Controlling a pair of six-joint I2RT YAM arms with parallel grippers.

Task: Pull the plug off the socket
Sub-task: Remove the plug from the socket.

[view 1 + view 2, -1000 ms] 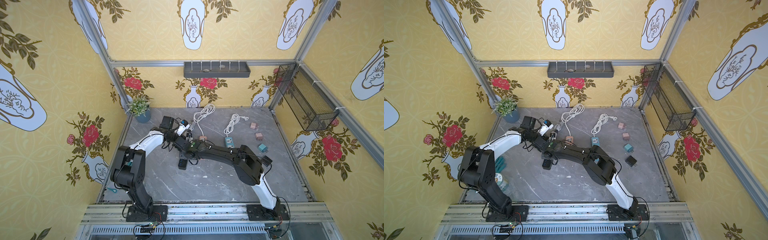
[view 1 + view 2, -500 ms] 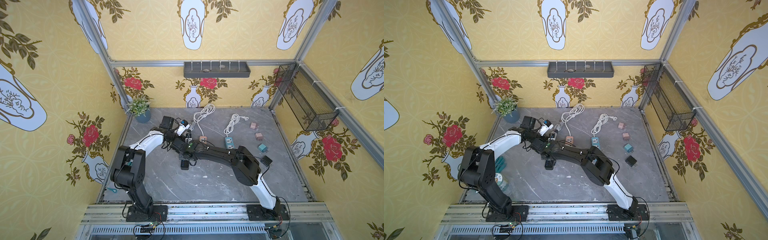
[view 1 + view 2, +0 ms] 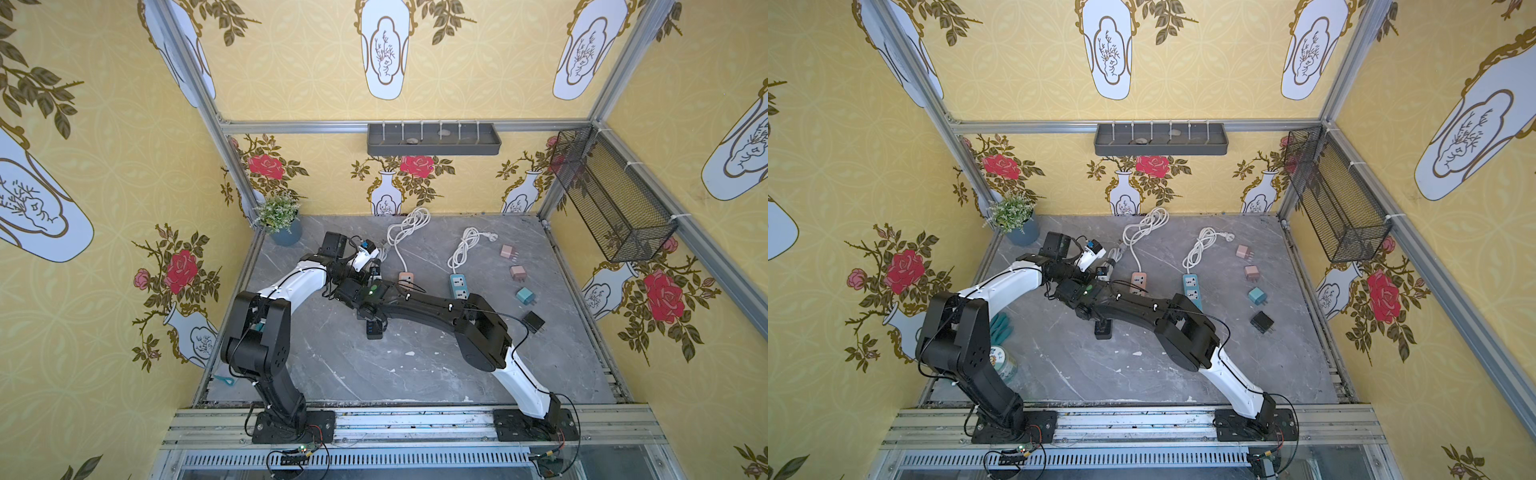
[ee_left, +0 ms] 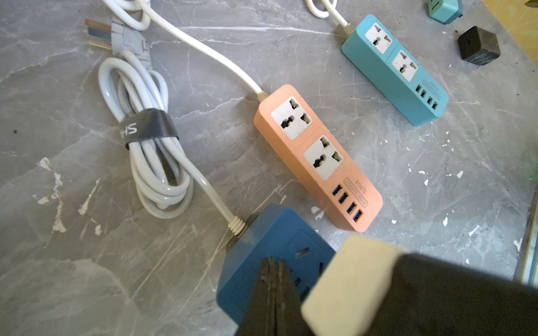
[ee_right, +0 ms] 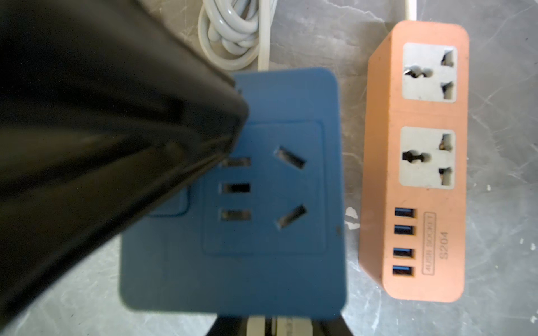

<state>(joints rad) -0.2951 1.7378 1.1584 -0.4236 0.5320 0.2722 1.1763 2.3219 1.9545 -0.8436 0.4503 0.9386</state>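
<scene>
While both arms reach together over the bench's left half, I see the left gripper [image 4: 273, 279] pinched shut, tips pressing the blue socket [image 5: 262, 189]. My right gripper [image 5: 279, 325] clamps the cream plug [image 4: 349, 279], seated at the socket's edge. An orange strip [image 4: 317, 157] lies just beside.

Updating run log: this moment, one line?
left tool shut, touching blue plastic socket cube | right tool shut on cream plastic plug
</scene>
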